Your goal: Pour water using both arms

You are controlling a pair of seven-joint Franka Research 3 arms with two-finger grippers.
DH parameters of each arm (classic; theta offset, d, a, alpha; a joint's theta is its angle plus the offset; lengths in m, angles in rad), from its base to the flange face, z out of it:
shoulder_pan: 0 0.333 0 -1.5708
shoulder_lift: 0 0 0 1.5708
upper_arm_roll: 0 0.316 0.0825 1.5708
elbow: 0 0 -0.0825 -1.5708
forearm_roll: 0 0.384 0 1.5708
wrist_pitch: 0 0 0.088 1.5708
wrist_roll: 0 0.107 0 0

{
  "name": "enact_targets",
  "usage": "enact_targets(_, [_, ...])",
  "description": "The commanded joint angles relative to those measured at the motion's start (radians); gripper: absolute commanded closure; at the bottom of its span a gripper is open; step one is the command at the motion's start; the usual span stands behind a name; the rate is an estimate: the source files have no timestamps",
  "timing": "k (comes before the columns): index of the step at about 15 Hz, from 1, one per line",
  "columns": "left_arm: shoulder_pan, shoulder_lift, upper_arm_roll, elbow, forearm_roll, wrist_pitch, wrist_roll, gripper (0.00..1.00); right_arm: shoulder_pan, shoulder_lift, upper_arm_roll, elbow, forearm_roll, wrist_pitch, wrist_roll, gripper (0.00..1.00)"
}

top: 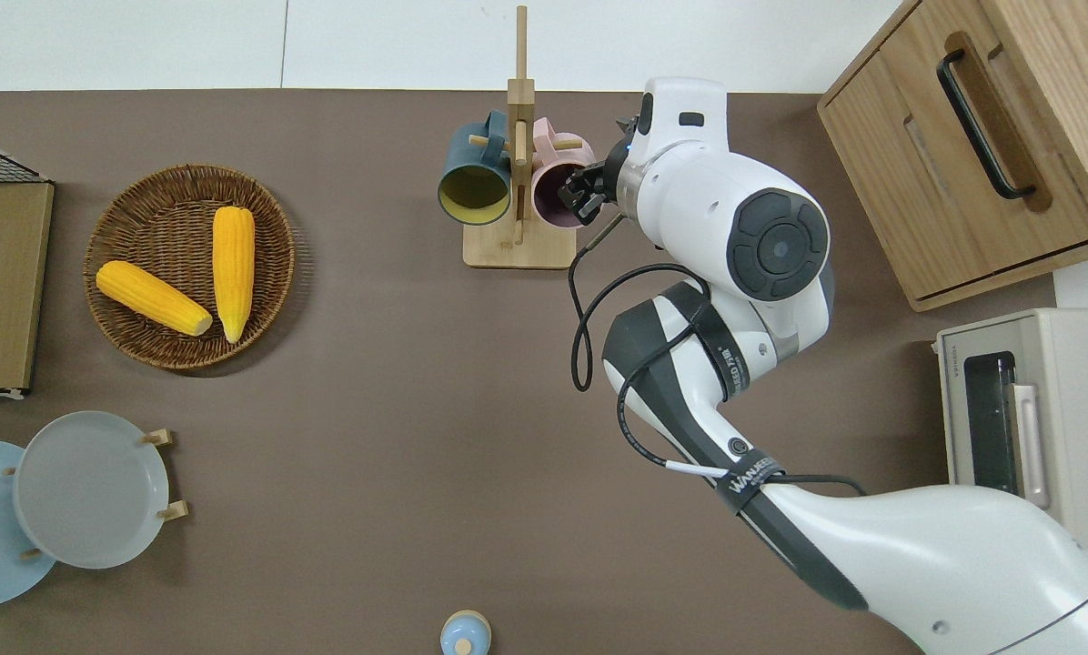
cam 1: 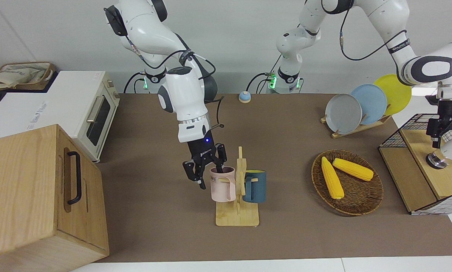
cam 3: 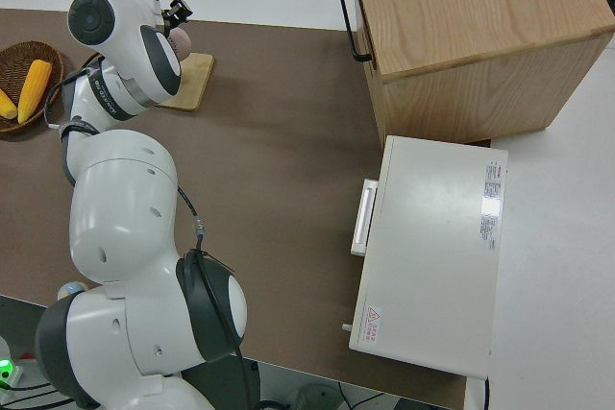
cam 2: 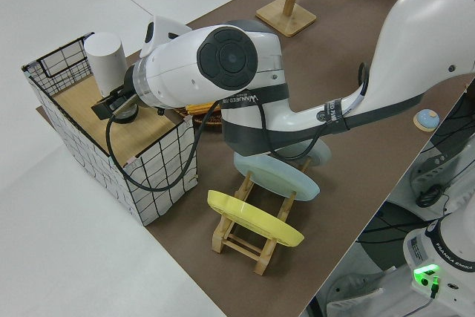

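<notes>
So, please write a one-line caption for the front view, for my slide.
Right pincer at the pink mug on the wooden mug rack; left pincer over the wire basket.

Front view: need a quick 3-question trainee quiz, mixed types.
1. True or false: the right gripper is at the blue mug.
2. How many corn cobs lie in the wicker basket? A one, B two, C three.
3. Fill in: the pink mug hangs on a wooden ____.

Key: 1 false, its fingers straddle the pink mug's rim; 2 B; 3 mug rack.
</notes>
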Motion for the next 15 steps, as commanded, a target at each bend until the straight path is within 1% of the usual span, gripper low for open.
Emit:
enact_targets(1, [-0.013,0.039,-0.002,0.045,-0.037,0.023,0.022,0.00,0.023,0.024,-0.014,0.035,-0.032,0.000,0.061,0.329])
enact_targets(3, [-0.011,0.056,-0.009,0.070,-0.038,0.021,0.020,0.00,0.023,0.026,-0.014,0.034,-0.035,0.000,0.062,0.460])
enact_targets(5, [-0.004,0.076,-0.013,0.090,-0.038,0.021,0.025,0.00,0.023,0.026,-0.014,0.034,-0.038,0.000,0.068,0.548])
enact_targets(9, [-0.002,0.102,-0.013,0.123,-0.038,0.021,0.025,0.00,0.023,0.026,-0.014,0.029,-0.044,-0.002,0.068,0.551])
enact_targets(11, [-0.001,0.105,-0.013,0.123,-0.040,0.020,0.017,0.01,0.023,0.026,-0.014,0.028,-0.047,-0.005,0.068,0.551])
enact_targets(12, [-0.002,0.107,-0.013,0.125,-0.040,0.021,0.005,0.08,0.023,0.026,-0.014,0.028,-0.049,-0.005,0.068,0.551])
enact_targets(13, [-0.004,0.107,-0.013,0.125,-0.040,0.021,-0.019,0.19,0.023,0.026,-0.012,0.026,-0.049,-0.005,0.068,0.551])
enact_targets(14, [-0.004,0.105,-0.013,0.126,-0.038,0.020,-0.039,0.33,0.023,0.026,-0.012,0.026,-0.049,-0.006,0.070,0.559])
enact_targets(15, [-0.005,0.104,-0.013,0.137,-0.037,0.020,-0.047,0.50,0.023,0.026,-0.012,0.026,-0.050,-0.006,0.076,0.584])
